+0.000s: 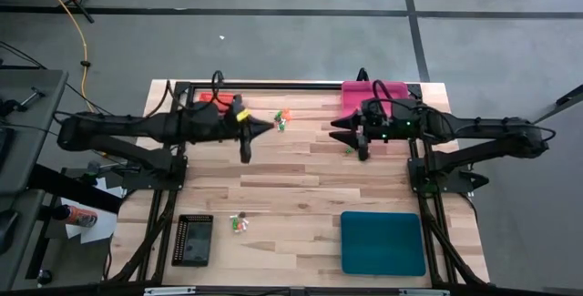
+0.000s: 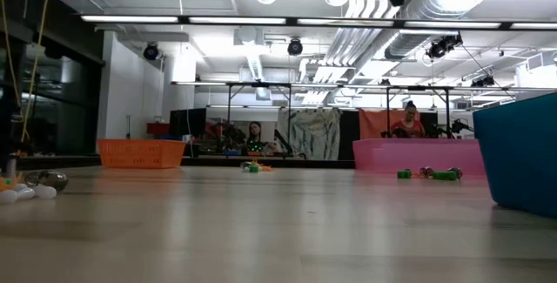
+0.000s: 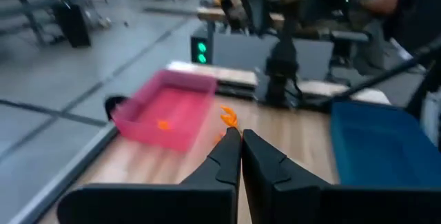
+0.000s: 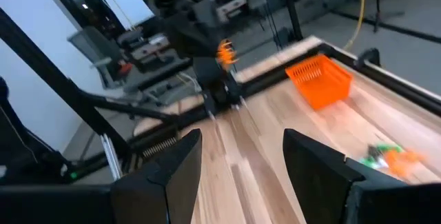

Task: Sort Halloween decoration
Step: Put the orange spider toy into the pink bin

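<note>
Wooden counter point(image 1: 301, 182) carrying four trays: orange tray point(image 1: 216, 100) at far left corner, pink tray point(image 1: 373, 94) at far right, teal tray point(image 1: 383, 242) at near right, black tray point(image 1: 193, 239) at near left. Grey floor point(image 1: 291, 41) beyond, crossed by dark lines, yellow cable point(image 1: 73, 23) trailing at left. Two people point(image 2: 409, 119) seated at desks behind, seen in low view

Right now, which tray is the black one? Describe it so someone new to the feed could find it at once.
In the high view, start at the wooden table and go to its near edge on the left arm's side. The black tray lies there, beside a few small trinkets. It is narrower than the teal tray along the same edge, and the only dark one.
</note>
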Action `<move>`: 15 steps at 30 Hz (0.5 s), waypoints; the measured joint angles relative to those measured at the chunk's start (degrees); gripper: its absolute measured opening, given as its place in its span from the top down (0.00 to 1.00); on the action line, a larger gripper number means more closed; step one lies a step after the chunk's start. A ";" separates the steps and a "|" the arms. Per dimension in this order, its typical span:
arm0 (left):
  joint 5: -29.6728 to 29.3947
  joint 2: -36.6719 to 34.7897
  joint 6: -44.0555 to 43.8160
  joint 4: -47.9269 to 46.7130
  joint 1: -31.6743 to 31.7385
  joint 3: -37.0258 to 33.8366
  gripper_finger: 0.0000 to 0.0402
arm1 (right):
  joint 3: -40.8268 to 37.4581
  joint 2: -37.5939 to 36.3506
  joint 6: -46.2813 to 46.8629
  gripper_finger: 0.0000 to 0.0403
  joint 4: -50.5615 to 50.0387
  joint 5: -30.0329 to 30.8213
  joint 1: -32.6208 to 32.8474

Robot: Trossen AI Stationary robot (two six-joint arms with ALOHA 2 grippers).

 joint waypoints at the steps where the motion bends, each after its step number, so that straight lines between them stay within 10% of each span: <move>1: 0.40 0.07 0.81 0.36 0.84 0.00 1.00 | 0.00 0.48 0.00 0.51 0.55 0.00 -0.02; 15: 11.99 9.19 0.88 15.67 2.64 0.00 1.00 | 0.00 12.50 -6.30 0.51 17.55 0.00 0.00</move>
